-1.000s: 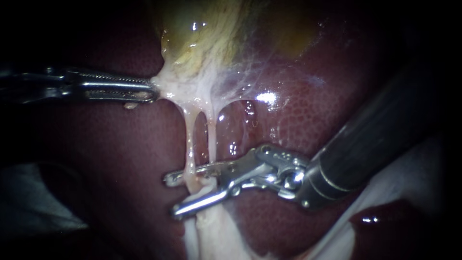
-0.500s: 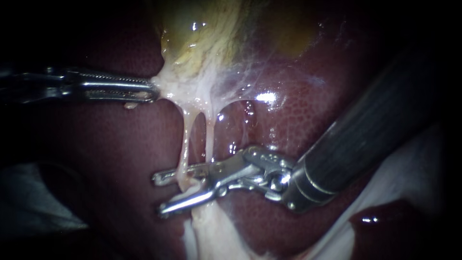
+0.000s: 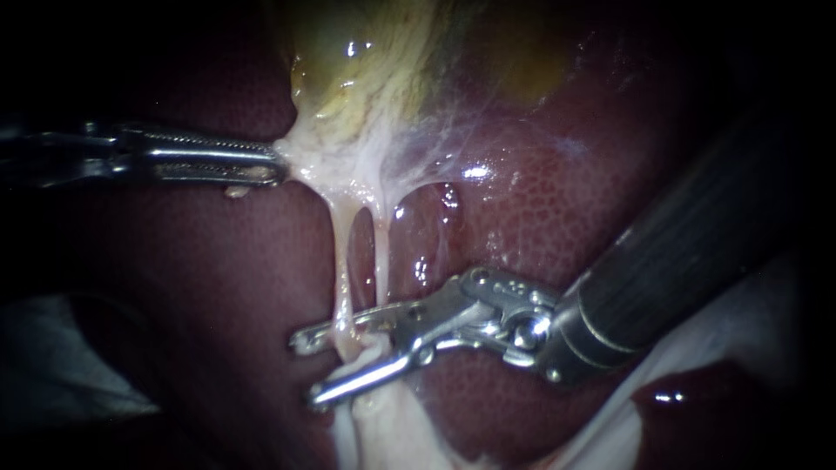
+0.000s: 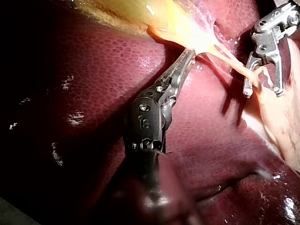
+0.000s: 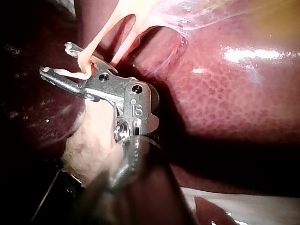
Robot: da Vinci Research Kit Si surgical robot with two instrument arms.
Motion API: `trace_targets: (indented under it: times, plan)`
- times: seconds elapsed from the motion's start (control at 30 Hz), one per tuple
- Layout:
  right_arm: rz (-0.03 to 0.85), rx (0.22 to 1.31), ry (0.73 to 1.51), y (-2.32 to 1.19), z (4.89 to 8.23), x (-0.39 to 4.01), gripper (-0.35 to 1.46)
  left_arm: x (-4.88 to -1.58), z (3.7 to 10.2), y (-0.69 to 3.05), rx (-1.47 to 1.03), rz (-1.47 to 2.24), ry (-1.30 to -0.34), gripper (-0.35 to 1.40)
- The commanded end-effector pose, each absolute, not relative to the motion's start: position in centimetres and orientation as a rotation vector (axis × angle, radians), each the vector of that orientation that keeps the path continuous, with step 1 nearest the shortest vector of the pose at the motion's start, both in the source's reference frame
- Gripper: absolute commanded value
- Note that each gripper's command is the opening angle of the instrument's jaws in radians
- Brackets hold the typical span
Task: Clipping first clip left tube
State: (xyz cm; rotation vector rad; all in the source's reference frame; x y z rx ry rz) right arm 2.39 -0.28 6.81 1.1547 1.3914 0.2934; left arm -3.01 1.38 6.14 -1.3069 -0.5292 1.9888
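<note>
Our right instrument (image 3: 306,369) is the nearer one. Its jaws are spread and lie crosswise to the left tube (image 3: 341,261). The tube runs from the gallbladder (image 3: 366,78) down through the gap between them, well back from the tips. Our left instrument (image 3: 272,165) pinches the gallbladder's pale edge well above. The right tube (image 3: 380,252) sits just beside, toward the hinge, and we cannot tell if it is clear of the bite. No clip can be made out in the jaws. The tube's lower end blends into pale tissue.
</note>
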Motion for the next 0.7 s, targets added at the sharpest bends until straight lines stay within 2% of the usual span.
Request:
trace_targets:
  times: [0.03,0.4,0.5,0.7]
  plan:
    - [0.294,1.154,1.392,-0.29,6.82,2.39,0.3,-3.01,6.14,1.38,-1.307,1.989,-0.53,-0.35]
    - [0.304,1.146,1.393,-0.27,6.81,2.39,-0.12,-3.01,6.14,1.38,-1.307,1.989,-0.53,-0.35]
    - [0.304,1.148,1.393,-0.26,6.79,2.37,-0.35,-3.01,6.14,1.38,-1.308,1.989,-0.53,-0.35]
    - [0.311,1.143,1.394,-0.25,6.76,2.34,-0.35,-3.01,6.14,1.38,-1.307,1.989,-0.53,-0.35]
